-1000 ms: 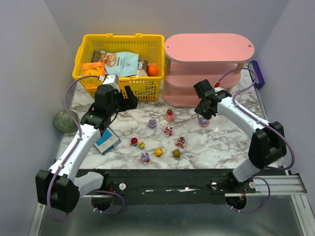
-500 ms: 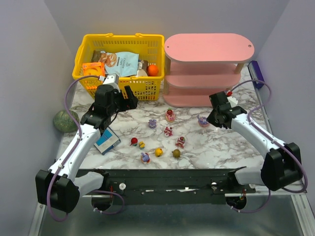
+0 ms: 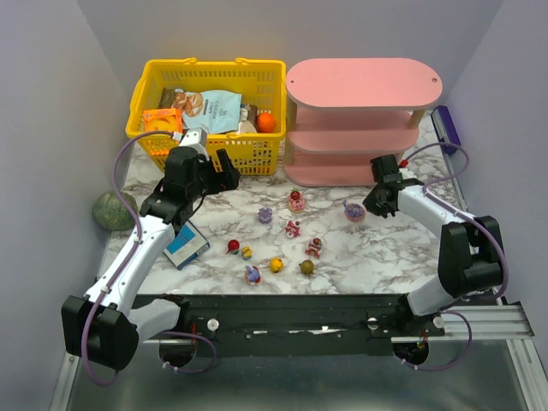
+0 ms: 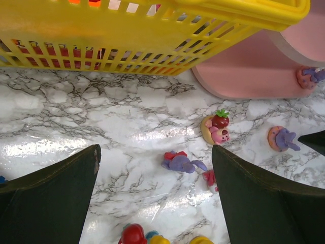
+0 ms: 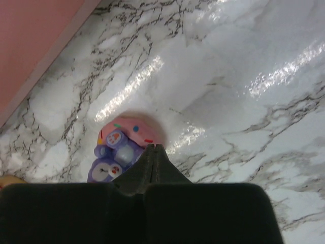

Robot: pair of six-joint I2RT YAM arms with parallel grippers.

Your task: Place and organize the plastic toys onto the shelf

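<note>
The plastic toys lie scattered on the marble top: a pink strawberry-topped one, a purple bunny, and red, yellow and olive round ones. A pink-and-purple toy sits right by my right gripper, which is shut with nothing between its fingers. My left gripper hangs wide open above the table, in front of the basket. The pink shelf stands at the back right; another toy shows at its lowest board.
A yellow basket with snack packets and an orange ball stands left of the shelf. A green speckled ball lies at the left wall. A blue-and-white box lies under the left arm. A purple object sits right of the shelf.
My right gripper has pulled back to the right off the pink-and-purple toy and closed empty. The toy stays on the table. The left arm has not moved.
</note>
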